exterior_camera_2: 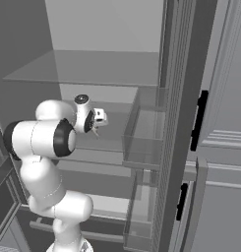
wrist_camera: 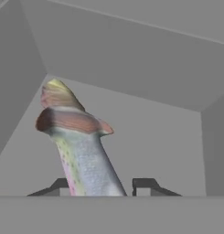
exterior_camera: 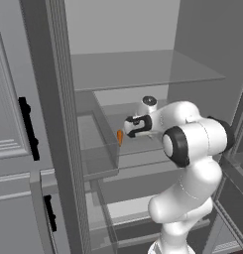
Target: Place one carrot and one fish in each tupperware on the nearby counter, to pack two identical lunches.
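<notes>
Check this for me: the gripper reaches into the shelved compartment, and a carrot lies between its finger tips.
Not a carrot: a silvery fish with a reddish tail lies between the finger tips of the gripper, as the hand view shows. The rest stands.

The arm reaches into an open grey cabinet, a fridge by the look of it, fitted with glass shelves. The top shelf is a pale translucent pane spanning the whole interior. Beneath it sits a second shelf, with a clear-walled bin just beside it on the door. In the hand view, a silvery fish with a reddish-brown tail fin rises from between the gripper's finger tips.
</notes>
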You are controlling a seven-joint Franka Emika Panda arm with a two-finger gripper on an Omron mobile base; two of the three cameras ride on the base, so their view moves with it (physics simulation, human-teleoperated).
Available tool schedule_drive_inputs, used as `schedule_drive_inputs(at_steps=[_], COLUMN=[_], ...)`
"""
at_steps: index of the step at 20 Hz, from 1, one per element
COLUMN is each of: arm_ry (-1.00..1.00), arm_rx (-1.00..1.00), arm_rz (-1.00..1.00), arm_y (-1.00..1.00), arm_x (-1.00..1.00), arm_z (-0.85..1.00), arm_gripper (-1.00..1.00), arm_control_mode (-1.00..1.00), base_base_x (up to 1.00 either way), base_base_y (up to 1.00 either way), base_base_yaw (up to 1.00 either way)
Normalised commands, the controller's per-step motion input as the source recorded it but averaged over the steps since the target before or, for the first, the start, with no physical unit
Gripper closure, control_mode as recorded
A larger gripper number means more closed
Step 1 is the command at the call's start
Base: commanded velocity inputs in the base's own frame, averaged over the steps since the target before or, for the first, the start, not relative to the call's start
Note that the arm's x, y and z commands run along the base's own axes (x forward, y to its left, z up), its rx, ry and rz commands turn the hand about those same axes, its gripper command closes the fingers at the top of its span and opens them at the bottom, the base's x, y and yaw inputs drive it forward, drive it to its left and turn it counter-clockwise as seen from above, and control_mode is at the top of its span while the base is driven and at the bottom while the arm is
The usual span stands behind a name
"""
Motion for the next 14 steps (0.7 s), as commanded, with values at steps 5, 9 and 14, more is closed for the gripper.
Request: schedule_drive_inputs(at_steps=[5,9,14], arm_ry=[0.02,0.00,0.00], arm_rx=[0.00,0.00,0.04], arm_rz=[-0.07,-0.16,-0.06], arm_y=[-0.22,-0.07,-0.01], arm_x=[-0.44,-0.87,-0.64], arm_z=[0.00,0.11,0.78], arm_gripper=[1.00,1.00,1.00], arm_control_mode=[-1.00,-1.00,-1.00], base_base_x=[0.00,0.00,0.00], base_base_y=[0.00,0.00,0.00], base_base_yaw=[0.00,0.00,0.00])
